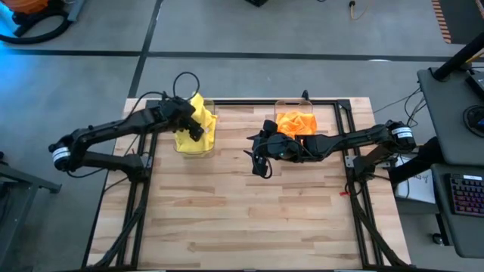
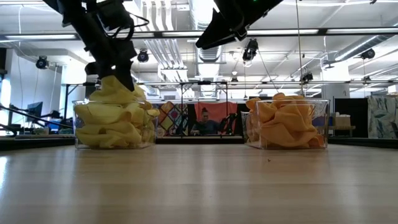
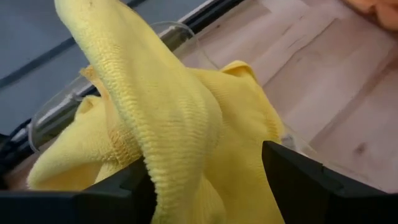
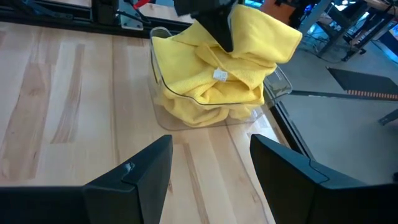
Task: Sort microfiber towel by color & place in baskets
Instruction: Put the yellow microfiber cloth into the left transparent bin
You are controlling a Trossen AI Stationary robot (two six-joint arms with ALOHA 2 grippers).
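Observation:
Several yellow towels (image 1: 198, 121) fill the left clear basket (image 2: 81, 127), heaped above its rim. My left gripper (image 3: 202, 162) hangs open just over this heap. Its fingers stand on either side of a raised fold of the top yellow towel (image 3: 168, 106). The orange towels (image 2: 286, 121) lie piled in the right clear basket (image 1: 304, 100). My right gripper (image 4: 208, 155) is open with nothing between its fingers. It hovers above the table's middle, beside the orange basket, and faces the yellow basket (image 4: 186, 118). My left gripper comes slanting down from above with its open fingers on either side of the top yellow towel's upright fold (image 3: 186, 143). The fold fills most of the gap and reaches one finger (image 3: 127, 183). I cannot tell whether it is held. The towel's lower part rests on the heap.
Bare wooden tabletop (image 1: 249, 211) stretches from the two baskets to the near edge. The black frame rails (image 1: 352, 143) run along the table's sides. In the low view a person (image 2: 203, 121) sits far behind the table.

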